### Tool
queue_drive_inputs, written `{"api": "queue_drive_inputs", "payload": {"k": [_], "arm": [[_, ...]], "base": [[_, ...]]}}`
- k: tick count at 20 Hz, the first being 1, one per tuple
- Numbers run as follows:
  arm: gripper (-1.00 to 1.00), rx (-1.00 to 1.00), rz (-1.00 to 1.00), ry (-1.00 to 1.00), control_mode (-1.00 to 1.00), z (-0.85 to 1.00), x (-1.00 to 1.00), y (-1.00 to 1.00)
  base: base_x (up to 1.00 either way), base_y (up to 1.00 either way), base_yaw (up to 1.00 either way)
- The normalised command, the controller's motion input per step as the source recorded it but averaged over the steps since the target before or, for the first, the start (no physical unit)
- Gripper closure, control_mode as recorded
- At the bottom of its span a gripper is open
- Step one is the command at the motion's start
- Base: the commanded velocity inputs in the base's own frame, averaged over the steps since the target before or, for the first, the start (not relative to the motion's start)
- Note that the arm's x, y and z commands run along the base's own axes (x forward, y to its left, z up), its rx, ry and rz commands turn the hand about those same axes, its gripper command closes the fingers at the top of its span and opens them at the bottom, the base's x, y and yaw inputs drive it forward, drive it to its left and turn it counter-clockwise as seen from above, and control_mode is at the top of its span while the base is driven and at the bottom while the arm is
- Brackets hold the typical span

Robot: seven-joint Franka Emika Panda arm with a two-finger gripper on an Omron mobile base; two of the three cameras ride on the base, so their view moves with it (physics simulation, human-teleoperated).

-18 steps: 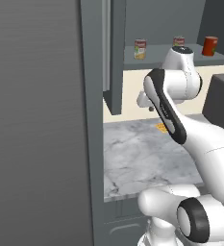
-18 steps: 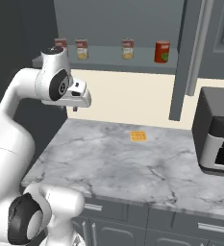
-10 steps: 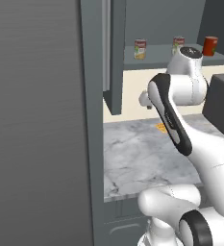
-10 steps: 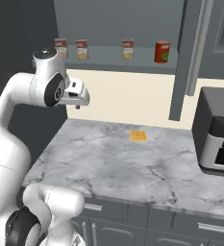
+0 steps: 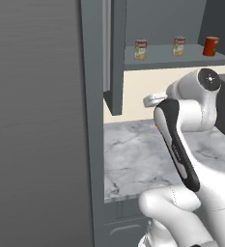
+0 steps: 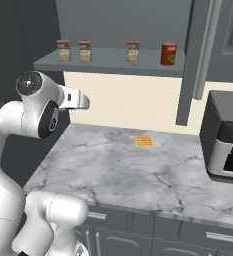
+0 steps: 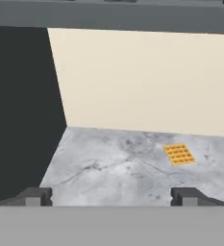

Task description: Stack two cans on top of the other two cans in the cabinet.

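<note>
4 cans stand apart along the cabinet shelf [image 6: 113, 66], none stacked, so I judge every lift remains. Right base view: 3 red-and-white labelled cans [image 6: 84, 51] toward the shelf's left end, a plain red-orange can [image 6: 168, 53] toward its right edge. Left base view: smooth metal-topped cylinders, marbled grey worktop [image 5: 133, 159]. Hand view: my gripper [image 7: 112, 196] is spread wide and holds nothing, above the worktop near a ridged orange square [image 7: 179, 154].

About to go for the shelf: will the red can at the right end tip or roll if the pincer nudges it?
The red can stands upright on the shelf, so it probably slides or tips rather than rolls. It looks taller than wide, so a high nudge may topple it. Once on its side it would likely roll. The open pincer should close low.
</note>
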Motion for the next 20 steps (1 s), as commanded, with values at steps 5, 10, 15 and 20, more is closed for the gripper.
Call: {"api": "queue_drive_inputs", "payload": {"k": [5, 10, 15, 20], "arm": [[-1.0, 0.0, 0.0, -0.14, -1.0, 0.51, -0.02, 0.0], [-1.0, 0.0, 0.0, -0.01, -1.0, 0.64, 0.0, 0.0], [-1.0, 0.0, 0.0, 0.0, -1.0, 0.62, 0.0, 0.0], [-1.0, 0.0, 0.0, -0.09, -1.0, 0.49, 0.03, 0.0]], "base": [[0.0, 0.0, 0.0], [0.0, 0.0, 0.0], [0.0, 0.0, 0.0], [0.0, 0.0, 0.0]]}}
